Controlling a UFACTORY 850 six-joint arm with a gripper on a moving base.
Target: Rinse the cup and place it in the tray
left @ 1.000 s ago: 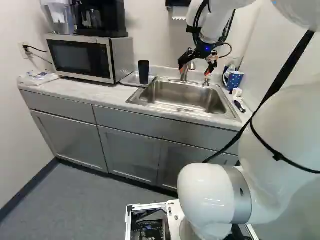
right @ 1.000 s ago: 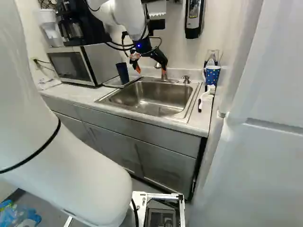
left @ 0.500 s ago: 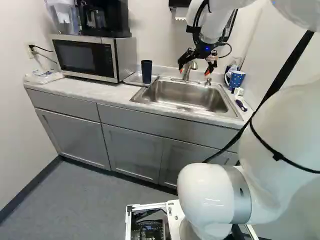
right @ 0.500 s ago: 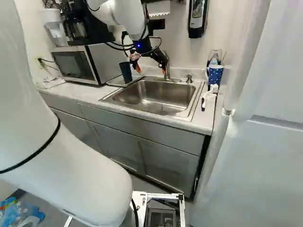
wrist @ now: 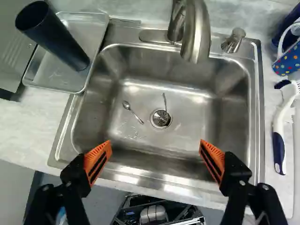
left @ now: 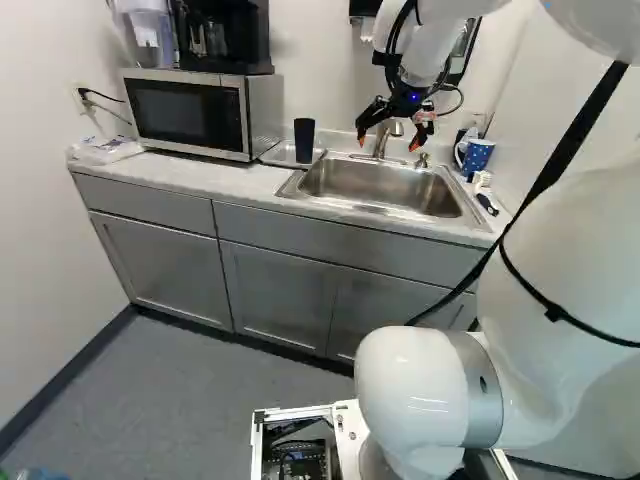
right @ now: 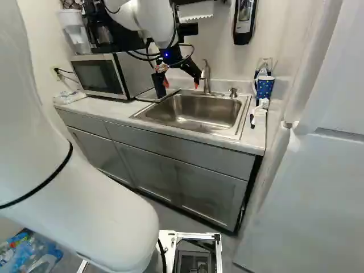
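Note:
My gripper (left: 391, 137) hangs over the sink near the faucet. In the wrist view the gripper (wrist: 154, 157) stands wide open, with nothing between its orange pads. Ahead of it lies the steel sink (wrist: 168, 136), with two small spoons (wrist: 132, 112) near its drain. A tall dark cup (wrist: 54, 37) stands in the metal tray (wrist: 54, 75) beside the sink. The curved faucet (wrist: 197, 33) reaches over the basin's far side. A second cup, blue with dots (wrist: 288, 58), stands on the counter across the sink from the tray.
A microwave (left: 190, 112) with a coffee maker (left: 225, 38) on top stands beside the tray. A white-handled brush (wrist: 280, 126) lies on the counter beside the sink. A soap dispenser (right: 244, 21) hangs on the wall. Bottles in plastic (right: 34, 253) lie on the floor.
The base has moved: counter, sink and microwave have shifted rightward in both base views. The arm has kept its pose against its lowest joint.

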